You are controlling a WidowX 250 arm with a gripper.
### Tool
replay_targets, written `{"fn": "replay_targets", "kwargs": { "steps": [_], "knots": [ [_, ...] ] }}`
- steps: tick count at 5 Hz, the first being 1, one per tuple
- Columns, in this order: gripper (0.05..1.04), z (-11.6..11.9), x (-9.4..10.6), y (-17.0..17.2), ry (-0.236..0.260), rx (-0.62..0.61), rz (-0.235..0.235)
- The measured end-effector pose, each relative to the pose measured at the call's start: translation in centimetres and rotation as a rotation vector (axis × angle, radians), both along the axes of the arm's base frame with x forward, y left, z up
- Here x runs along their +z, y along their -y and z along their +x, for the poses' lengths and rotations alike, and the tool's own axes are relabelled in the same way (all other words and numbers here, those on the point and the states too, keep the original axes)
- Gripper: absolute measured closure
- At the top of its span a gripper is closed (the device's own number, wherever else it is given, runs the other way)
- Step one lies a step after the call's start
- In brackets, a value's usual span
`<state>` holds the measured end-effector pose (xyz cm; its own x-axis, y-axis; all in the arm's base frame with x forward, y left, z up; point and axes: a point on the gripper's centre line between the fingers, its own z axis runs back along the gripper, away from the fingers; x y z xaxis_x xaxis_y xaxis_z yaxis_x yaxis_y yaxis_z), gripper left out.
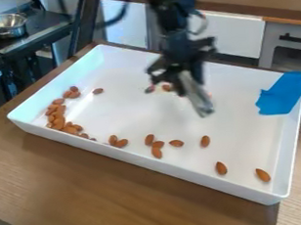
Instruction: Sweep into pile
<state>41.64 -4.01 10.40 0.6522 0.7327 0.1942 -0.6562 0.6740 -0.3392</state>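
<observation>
Beneath the black gripper [182, 72], and stretched out from it toward the camera, a brown wooden table [99, 182] is seen. On it a large white tray [76, 136] is set, and the gripper is held over the tray's far half. The black arm [171, 12] is extended above the gripper, up to the view's top edge. Blue tape [281, 94] is draped over the tray's rim, well to the right of the gripper. Far off to its upper left, a metal bowl [6, 25] is placed on a dark surface. By the gripper a grey implement [196, 95] is held, pointed down toward the tray floor (it is too blurred for its kind to be told).

The almonds to be swept are scattered in the tray. The largest group [57, 117] is gathered along the tray's wall, well to the gripper's left. Nearer the camera than the gripper, more are strung out in a loose line, ended at the right by a lone almond [263, 175]. Just beside the gripper's lower left, two almonds [167, 88] are found.
</observation>
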Motion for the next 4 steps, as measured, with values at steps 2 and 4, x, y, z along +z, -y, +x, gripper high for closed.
{"fn": "replay_targets", "kwargs": {
  "steps": [2,4],
  "knots": [
    [0.709,-0.3,-0.6,9.7,0.060,-0.239,0.071],
    [0.709,-1.5,-1.2,13.1,0.102,-0.322,0.097]
  ]
}}
